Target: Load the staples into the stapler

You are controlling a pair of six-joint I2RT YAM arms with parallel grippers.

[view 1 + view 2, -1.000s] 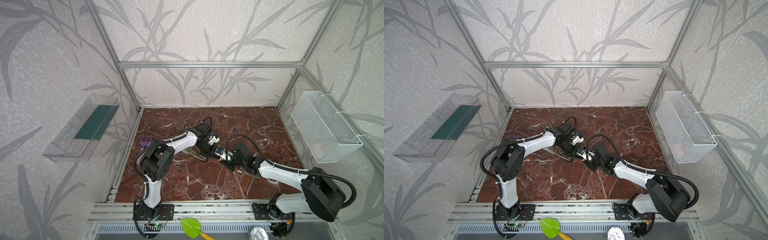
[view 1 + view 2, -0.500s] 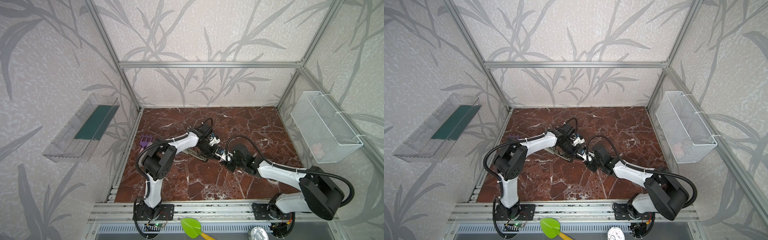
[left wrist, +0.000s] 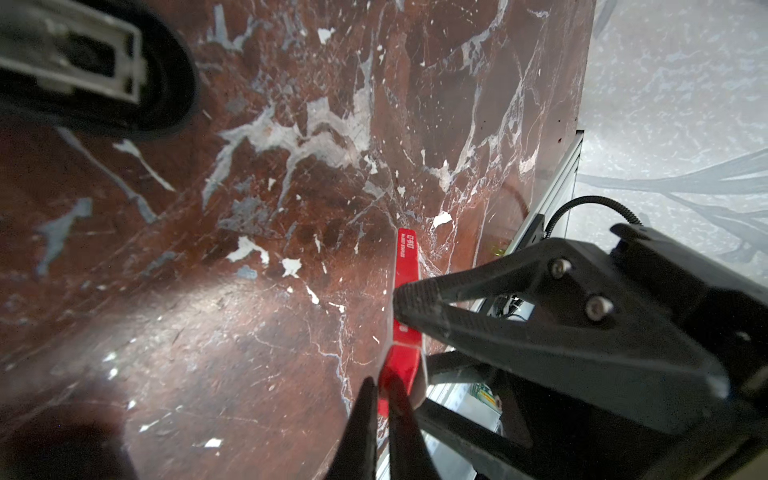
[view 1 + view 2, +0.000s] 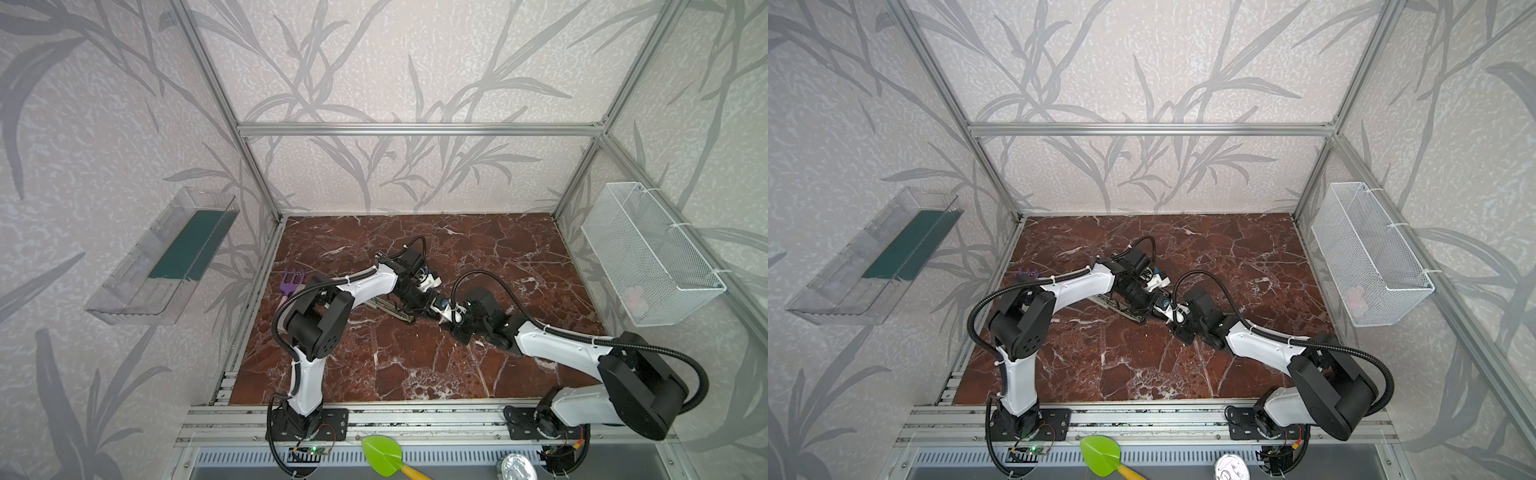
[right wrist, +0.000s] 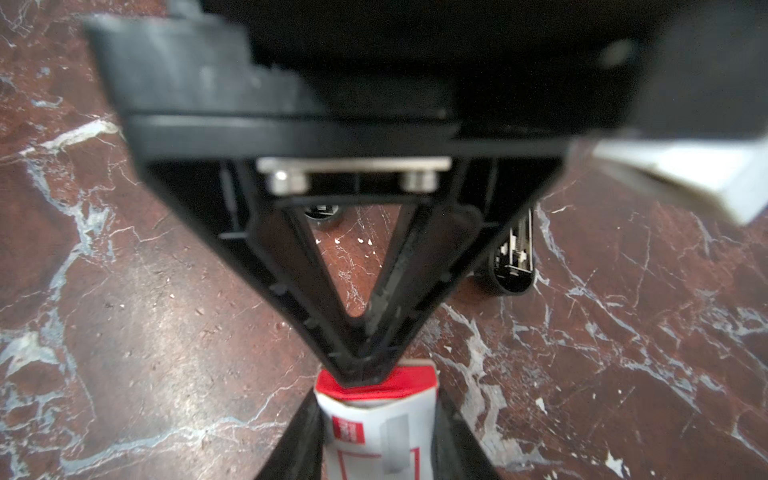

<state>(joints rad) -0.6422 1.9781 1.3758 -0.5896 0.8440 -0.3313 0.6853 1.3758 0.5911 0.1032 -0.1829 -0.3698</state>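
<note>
The staples (image 5: 374, 432) are a small white box with a red label, held off the marble floor between my two grippers. My right gripper (image 5: 376, 415) is shut on its two long sides. In the left wrist view, my left gripper (image 3: 380, 386) is shut, pinching the red end of the staples (image 3: 407, 266). In both top views the left gripper (image 4: 436, 303) (image 4: 1162, 304) and right gripper (image 4: 448, 316) (image 4: 1177, 318) meet tip to tip at mid-floor. The stapler (image 4: 390, 309) (image 4: 1121, 309) lies opened out under my left forearm; its black end (image 5: 513, 266) shows behind the left fingers.
A purple toy fork (image 4: 291, 282) lies at the floor's left edge. A white wire basket (image 4: 648, 257) hangs on the right wall and a clear bin (image 4: 166, 257) on the left wall. A green scoop (image 4: 384, 455) lies on the front rail.
My left gripper has closed fully onto the red end of the staples box. Both arms have stayed almost where they were, and the right grip is unchanged.
</note>
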